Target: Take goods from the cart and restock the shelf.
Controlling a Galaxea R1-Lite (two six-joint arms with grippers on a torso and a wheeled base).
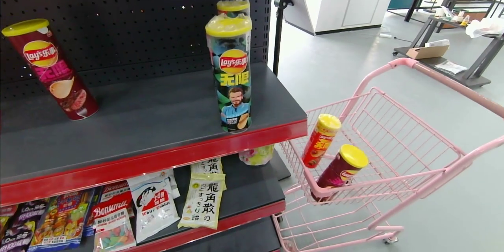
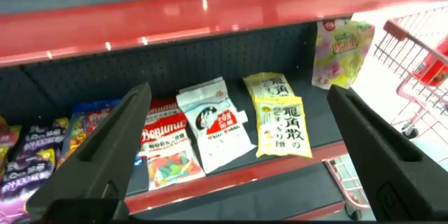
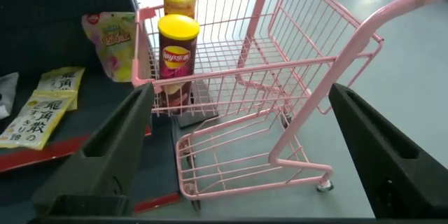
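Bright, even light is cast from overhead; glare is seen along the red shelf edge (image 2: 203, 3), the lower shelf (image 1: 252, 183) is shadowed, the floor (image 1: 354, 67) is lit brightest

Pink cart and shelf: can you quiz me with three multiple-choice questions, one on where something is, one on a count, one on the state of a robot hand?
1. Where do the snack bags lie? A in the cart; B on the lower shelf; C on the floor.
2. How many cans stand in the cart? A one; B two; C four.
3. The right hand is: A shut on a can; B shut on a bag; C open and empty.
Answers: 1 B, they lie under the red-edged top shelf. 2 B, one red, one maroon. 3 C, its fingers stand wide apart around nothing.
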